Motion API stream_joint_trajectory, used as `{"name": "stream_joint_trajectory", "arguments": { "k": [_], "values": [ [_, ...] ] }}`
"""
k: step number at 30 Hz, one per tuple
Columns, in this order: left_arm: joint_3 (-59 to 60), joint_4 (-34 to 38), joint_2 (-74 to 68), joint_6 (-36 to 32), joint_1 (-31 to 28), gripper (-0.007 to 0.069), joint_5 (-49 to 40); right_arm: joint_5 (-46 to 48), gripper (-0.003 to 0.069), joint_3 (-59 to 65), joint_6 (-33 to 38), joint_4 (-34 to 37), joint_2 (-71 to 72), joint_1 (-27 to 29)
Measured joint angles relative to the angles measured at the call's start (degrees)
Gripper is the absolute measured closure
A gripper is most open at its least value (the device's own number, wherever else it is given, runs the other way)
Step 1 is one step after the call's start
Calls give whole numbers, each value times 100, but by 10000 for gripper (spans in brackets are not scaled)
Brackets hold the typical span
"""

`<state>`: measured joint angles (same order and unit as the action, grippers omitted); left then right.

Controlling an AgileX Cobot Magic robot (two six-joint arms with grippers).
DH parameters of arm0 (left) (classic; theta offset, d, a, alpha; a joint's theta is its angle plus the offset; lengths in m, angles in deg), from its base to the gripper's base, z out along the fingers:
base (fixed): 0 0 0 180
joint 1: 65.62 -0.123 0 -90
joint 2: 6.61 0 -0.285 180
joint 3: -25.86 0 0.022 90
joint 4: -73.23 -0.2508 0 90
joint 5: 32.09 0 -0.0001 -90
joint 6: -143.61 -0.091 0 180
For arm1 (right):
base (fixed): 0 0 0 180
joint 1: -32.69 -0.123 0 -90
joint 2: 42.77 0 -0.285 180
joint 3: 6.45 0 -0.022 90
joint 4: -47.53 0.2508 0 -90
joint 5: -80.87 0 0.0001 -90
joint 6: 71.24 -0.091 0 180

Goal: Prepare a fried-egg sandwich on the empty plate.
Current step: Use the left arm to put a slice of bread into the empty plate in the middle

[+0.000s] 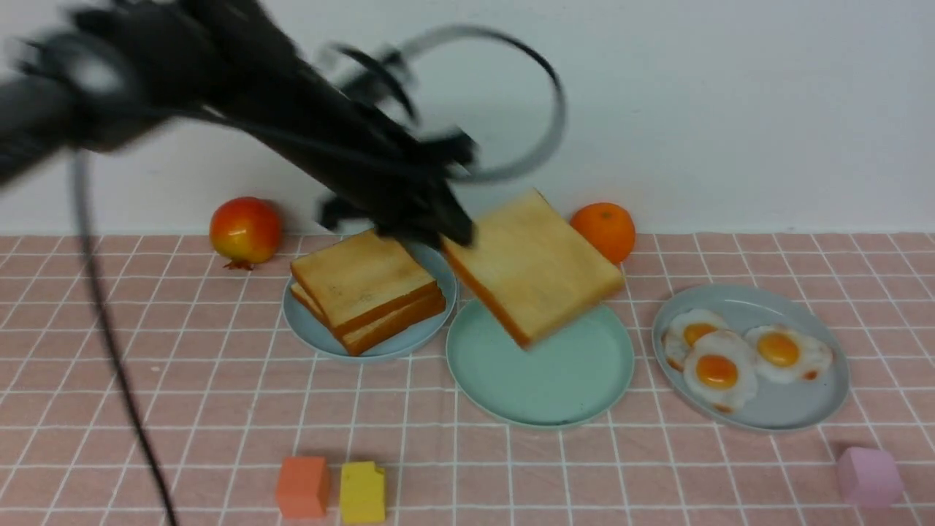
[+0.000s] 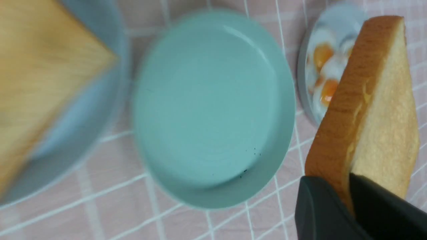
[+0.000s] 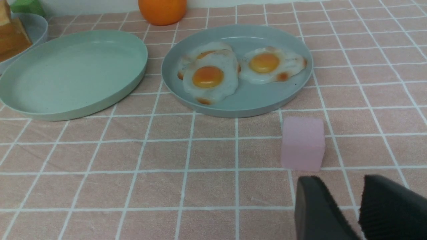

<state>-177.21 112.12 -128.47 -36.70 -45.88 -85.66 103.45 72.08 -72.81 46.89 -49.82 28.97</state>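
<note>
Holding one toast slice point(image 1: 533, 267) up in the air, we are pinching its crust edge with our left gripper point(image 1: 449, 234), which is squeezed tight on it. The slice is hanging tilted above the back part of the mint-green plate point(image 1: 540, 394), and nothing is lying on that plate. The plate is sitting on the pink checked cloth point(image 1: 219, 409). Two more toast slices point(image 1: 361, 285) are lying stacked on the pale-blue plate point(image 1: 310, 332), just left of the green one. Three fried eggs point(image 1: 716, 369) are lying on the blue-grey plate point(image 1: 803, 413) to the right, and two of them are overlapping. Our right gripper point(image 3: 360, 200) is hanging low over the cloth near a pink cube point(image 3: 302, 143). Its fingers are a little apart and are gripping nothing. An orange point(image 1: 603, 230) is sitting behind the plates. Our left arm is looking blurry in the front view.
</note>
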Motion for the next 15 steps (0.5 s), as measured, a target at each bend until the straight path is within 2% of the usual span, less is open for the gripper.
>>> {"name": "stream_joint_trajectory", "arguments": {
  "k": [4, 11, 15],
  "values": [
    [18, -6, -648, 30, 327, 503, 473, 0, 417, 0, 0, 0, 0, 0],
    [41, -244, -1078, 144, 377, 498, 928, 0, 417, 0, 0, 0, 0, 0],
    [-1, -464, -1048, 158, 377, 421, 1002, 0, 417, 0, 0, 0, 0, 0]
  ]
}}
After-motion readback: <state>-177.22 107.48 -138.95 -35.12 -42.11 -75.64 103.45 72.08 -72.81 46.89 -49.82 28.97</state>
